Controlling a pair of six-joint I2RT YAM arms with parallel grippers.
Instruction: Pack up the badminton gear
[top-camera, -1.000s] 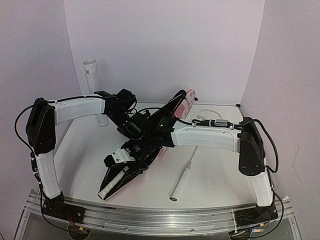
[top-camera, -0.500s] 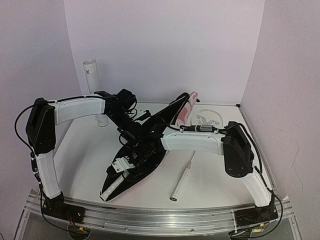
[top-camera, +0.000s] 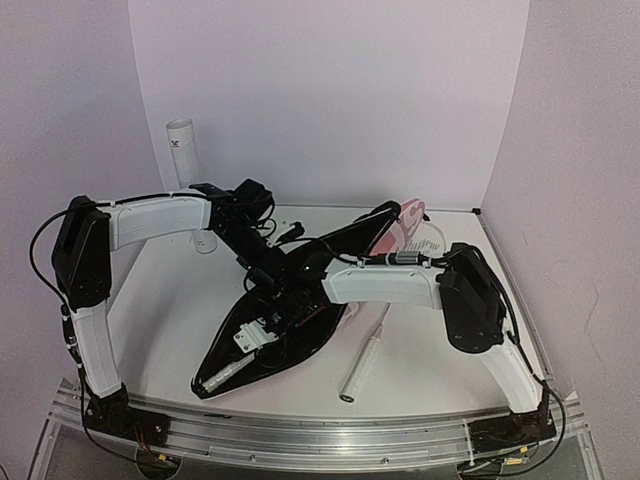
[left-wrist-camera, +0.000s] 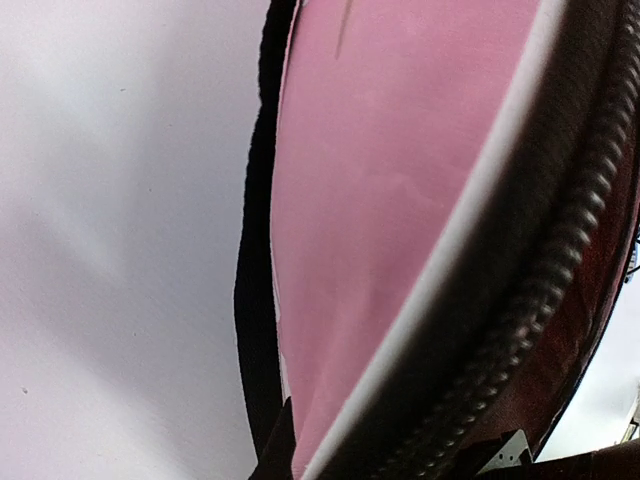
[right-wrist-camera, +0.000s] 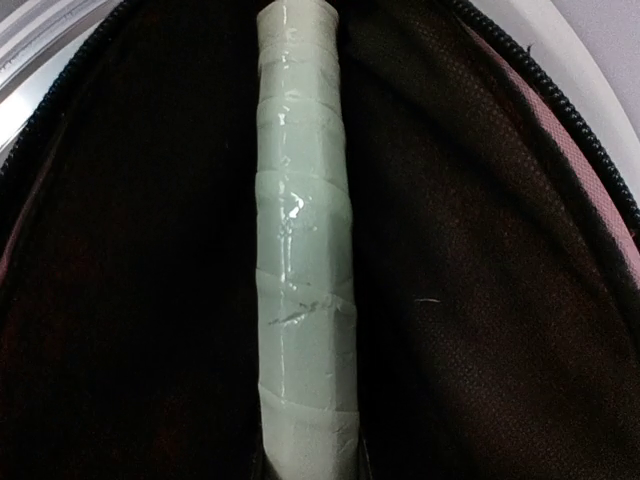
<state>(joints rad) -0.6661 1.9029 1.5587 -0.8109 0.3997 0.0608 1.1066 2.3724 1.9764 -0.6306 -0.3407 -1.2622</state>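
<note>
Packing half done: one racket (right-wrist-camera: 300, 250) in the open bag (top-camera: 225, 350) (left gripper (top-camera: 262, 265) clamps its edge; right gripper (top-camera: 255, 335) cannot be judged), other racket (top-camera: 365, 355) outside, right.

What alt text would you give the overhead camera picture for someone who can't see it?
A long pink bag lies unzipped on a white table, black lining showing, with one white racket handle inside and the left arm and right arm bent over it. A second racket lies beside the bag; a tall white tube stands at the back left.
</note>
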